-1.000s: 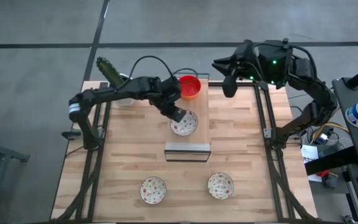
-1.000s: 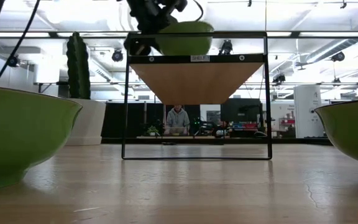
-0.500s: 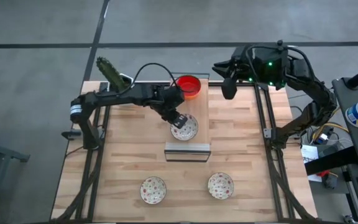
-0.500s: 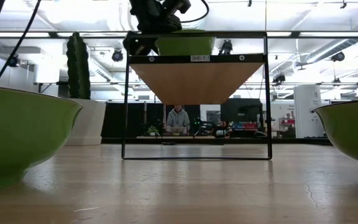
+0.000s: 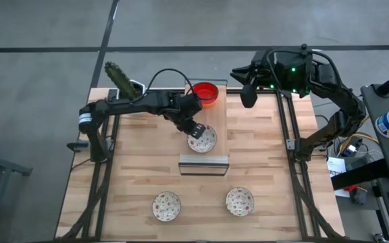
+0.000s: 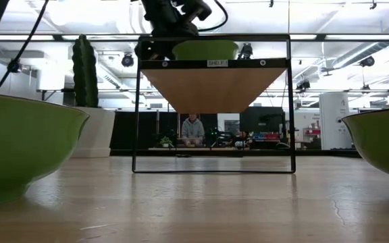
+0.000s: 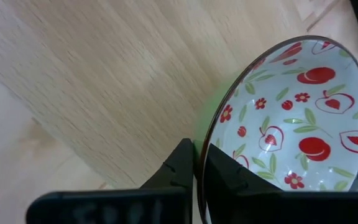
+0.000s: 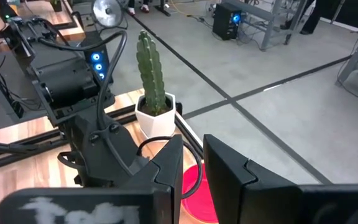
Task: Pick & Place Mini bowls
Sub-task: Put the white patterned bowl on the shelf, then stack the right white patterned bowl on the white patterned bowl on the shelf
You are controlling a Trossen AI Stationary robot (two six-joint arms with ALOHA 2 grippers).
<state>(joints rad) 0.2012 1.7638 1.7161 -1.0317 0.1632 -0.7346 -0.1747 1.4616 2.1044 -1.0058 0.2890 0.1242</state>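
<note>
Black fingers of the left gripper (image 5: 194,128) pinch the rim of a white floral bowl (image 5: 201,139), one finger inside the rim and one outside, as the left wrist view shows close up (image 7: 291,124); that bowl rests on top of the small shelf (image 5: 204,164) in the middle of the bench (image 5: 262,169). The low view adds what the high view cannot: from the side the bowl's outer wall is green (image 6: 204,50), sitting on the shelf's wooden top with the gripper just beside it (image 6: 164,30), and the open space under the shelf is framed by thin black legs. A red bowl (image 5: 205,94) stands at the shelf's far end, just behind the held bowl. Two more floral bowls lie on the bench in front of the shelf, one to its left (image 5: 167,206) and one to its right (image 5: 240,201), well apart; in the low view their green sides fill both edges and block much of the bench. That makes three floral bowls and one red. A cactus in a white pot (image 8: 153,93) stands left of the shelf's far end, beyond the left arm. The right gripper (image 5: 247,94) hangs to the right of the red bowl, holding nothing, its fingers slightly parted.
</note>
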